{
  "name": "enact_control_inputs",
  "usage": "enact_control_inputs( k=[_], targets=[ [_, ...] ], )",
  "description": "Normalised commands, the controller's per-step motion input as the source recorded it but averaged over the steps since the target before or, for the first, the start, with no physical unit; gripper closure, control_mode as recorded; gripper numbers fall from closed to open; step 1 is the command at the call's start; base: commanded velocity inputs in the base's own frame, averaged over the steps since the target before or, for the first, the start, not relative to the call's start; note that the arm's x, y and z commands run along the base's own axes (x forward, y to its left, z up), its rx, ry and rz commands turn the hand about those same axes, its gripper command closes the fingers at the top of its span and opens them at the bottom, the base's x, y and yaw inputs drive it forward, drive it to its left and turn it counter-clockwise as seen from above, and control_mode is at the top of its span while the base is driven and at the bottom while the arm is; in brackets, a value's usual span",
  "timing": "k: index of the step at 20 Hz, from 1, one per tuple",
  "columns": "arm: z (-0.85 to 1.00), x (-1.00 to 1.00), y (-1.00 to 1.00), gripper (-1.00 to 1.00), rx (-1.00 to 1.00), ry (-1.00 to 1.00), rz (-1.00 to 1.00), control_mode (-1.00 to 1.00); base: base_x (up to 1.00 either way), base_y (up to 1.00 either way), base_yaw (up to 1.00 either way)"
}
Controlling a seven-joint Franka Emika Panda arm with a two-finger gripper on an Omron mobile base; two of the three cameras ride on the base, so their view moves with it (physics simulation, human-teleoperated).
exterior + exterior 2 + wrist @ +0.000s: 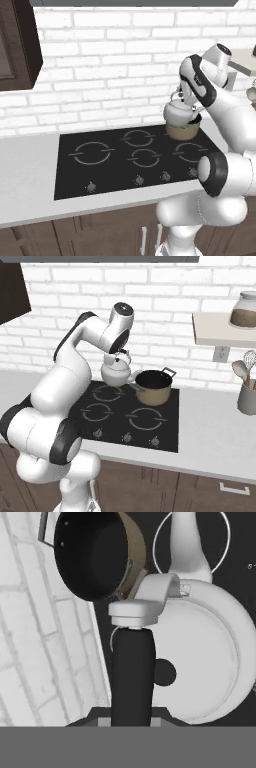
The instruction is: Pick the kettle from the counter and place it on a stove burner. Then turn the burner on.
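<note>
While the end effector (pixel 119 354) grips the kettle (pixel 116 372) by its arched handle above the stove (pixel 160 428), beside the tan pot (pixel 154 387), we judge it rigid, smooth, light, best held there.

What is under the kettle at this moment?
The kettle hangs in the gripper above the black stove, over a small ring marking, beside the tan pot. The glass directly below its body is bare.
</note>
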Motion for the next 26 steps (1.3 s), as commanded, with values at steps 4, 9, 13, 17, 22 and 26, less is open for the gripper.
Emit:
enact_control_inputs(
  k=[4, 9, 13, 17, 22, 26],
  targets=[
    [-0.03, 0.42, 1.00, 1.00, 0.00, -0.02, 0.00, -1.00, 0.00, 0.00, 0.00],
    [-0.17, 0.41, 1.00, 1.00, 0.00, -0.05, 0.00, -1.00, 0.00, 0.00, 0.00],
    [-0.19, 0.41, 1.00, 1.00, 0.00, -0.04, 0.00, -1.00, 0.00, 0.00, 0.00],
    [-0.32, 0.37, 1.00, 1.00, 0.00, -0.01, 0.00, -1.00, 0.00, 0.00, 0.00],
    [-0.23, 0.27, 1.00, 1.00, 0.00, 0.12, 0.05, -1.00, 0.00, 0.00, 0.00],
    [-0.25, 0.17, 1.00, 1.00, 0.00, 0.27, 0.11, -1.00, 0.00, 0.00, 0.00]
  ],
)
